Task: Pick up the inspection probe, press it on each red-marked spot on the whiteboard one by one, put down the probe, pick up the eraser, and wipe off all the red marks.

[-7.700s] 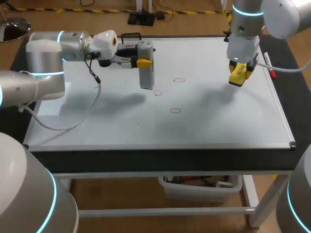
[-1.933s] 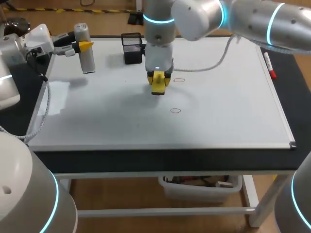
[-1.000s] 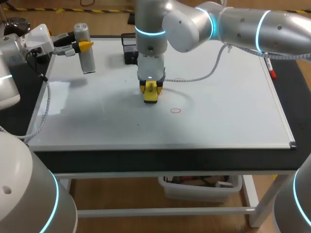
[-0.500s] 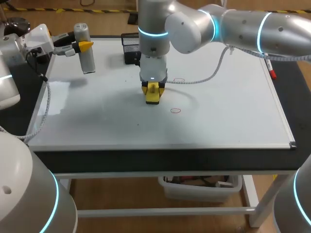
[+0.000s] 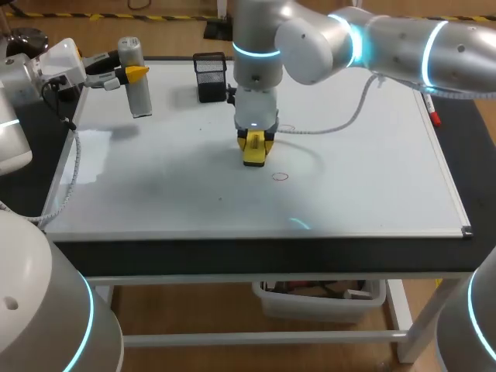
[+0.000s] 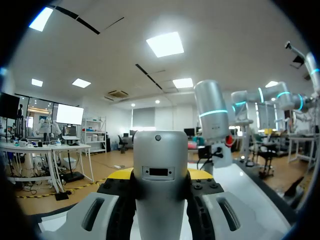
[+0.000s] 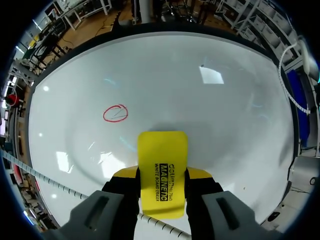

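The yellow eraser (image 5: 254, 151) sits flat on the whiteboard (image 5: 372, 178) near its middle, pinched from both sides by the right gripper (image 7: 162, 186), whose arm reaches in from the right to about the centre. In the last second it has slid a little from left to right across the same patch, so this reads as a wiping stroke in progress. Several seconds ago a red circle sat on that patch; no trace of it shows on either side of the eraser now, so it is probably rubbed off, though whatever lies under the eraser is hidden. Two marks remain: the near red mark (image 5: 280, 177), just right of the eraser and closer to the board's front edge, and the far red mark (image 5: 287, 128), partly showing just right of the gripper. The wrist view shows one red circle ahead of the eraser and to one side, clear of it. The wiping is therefore about a third done. The other change is at the far left: the left gripper (image 5: 130, 75), which earlier stood over the marks, has drawn back to the far-left corner and stayed there, clamped on the grey probe (image 5: 139, 91), which hangs upright, its tip well above the board. So the probe has not been set down as the task asks. A black mesh cup (image 5: 209, 77) stands just beyond the eraser's patch.
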`<move>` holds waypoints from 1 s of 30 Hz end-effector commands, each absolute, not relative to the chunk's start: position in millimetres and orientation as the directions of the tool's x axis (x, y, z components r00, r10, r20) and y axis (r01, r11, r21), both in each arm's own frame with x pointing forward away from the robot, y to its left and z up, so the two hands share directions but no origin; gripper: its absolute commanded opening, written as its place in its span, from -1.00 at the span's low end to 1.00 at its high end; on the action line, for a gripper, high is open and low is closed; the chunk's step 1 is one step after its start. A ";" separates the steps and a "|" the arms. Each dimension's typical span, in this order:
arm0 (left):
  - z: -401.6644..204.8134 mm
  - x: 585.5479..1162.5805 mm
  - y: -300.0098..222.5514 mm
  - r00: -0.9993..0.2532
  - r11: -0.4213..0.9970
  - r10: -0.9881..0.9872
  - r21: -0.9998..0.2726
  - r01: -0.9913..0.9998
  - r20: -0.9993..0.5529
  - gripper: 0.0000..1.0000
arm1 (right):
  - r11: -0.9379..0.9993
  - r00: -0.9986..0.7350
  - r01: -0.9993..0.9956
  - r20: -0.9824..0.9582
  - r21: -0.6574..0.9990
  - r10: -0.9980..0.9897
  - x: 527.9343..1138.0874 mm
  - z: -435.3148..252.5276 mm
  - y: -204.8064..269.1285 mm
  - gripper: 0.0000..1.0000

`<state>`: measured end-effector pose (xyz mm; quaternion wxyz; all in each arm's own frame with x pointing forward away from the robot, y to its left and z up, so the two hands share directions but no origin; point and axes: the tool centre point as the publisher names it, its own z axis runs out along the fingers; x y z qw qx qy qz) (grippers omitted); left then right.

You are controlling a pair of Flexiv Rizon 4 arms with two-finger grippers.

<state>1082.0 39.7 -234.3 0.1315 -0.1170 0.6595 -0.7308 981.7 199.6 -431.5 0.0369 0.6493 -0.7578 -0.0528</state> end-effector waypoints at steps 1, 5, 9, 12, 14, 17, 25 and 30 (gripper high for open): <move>-234.3 1081.9 39.2 -0.938 -0.098 -0.348 -0.994 0.041 -0.005 -1.00 | 0.154 -0.158 -0.980 -0.022 0.123 -0.987 978.9 -432.3 188.6 -1.00; -234.3 1081.9 39.2 -0.938 -0.098 -0.348 -0.994 0.041 -0.005 -1.00 | 0.163 -0.166 -0.979 -0.020 0.122 -0.986 978.8 -431.5 183.6 -1.00; -234.3 1081.9 39.2 -0.938 -0.098 -0.348 -0.994 0.041 -0.005 -1.00 | 0.168 -0.171 -0.978 -0.017 0.120 -0.985 978.7 -431.0 179.3 -1.00; -234.3 1081.9 39.2 -0.938 -0.098 -0.348 -0.994 0.041 -0.005 -1.00 | 0.171 -0.174 -0.978 -0.016 0.118 -0.985 978.8 -430.0 177.7 -1.00; -234.3 1081.9 39.2 -0.938 -0.098 -0.348 -0.994 0.041 -0.005 -1.00 | 0.171 -0.174 -0.978 -0.017 0.116 -0.985 979.2 -428.5 177.1 -1.00; -234.3 1081.9 39.2 -0.938 -0.098 -0.348 -0.994 0.041 -0.005 -1.00 | 0.171 -0.174 -0.979 -0.022 0.111 -0.984 981.7 -422.5 177.5 -1.00; -234.3 1081.9 39.2 -0.938 -0.098 -0.348 -0.994 0.041 -0.005 -1.00 | 0.122 -0.126 -0.990 -0.054 0.066 -0.991 997.5 -397.0 194.5 -1.00; -234.3 1081.9 39.2 -0.938 -0.098 -0.348 -0.994 0.041 -0.005 -1.00 | 0.089 -0.093 -0.993 -0.064 0.076 -0.994 1007.0 -399.5 212.9 -1.00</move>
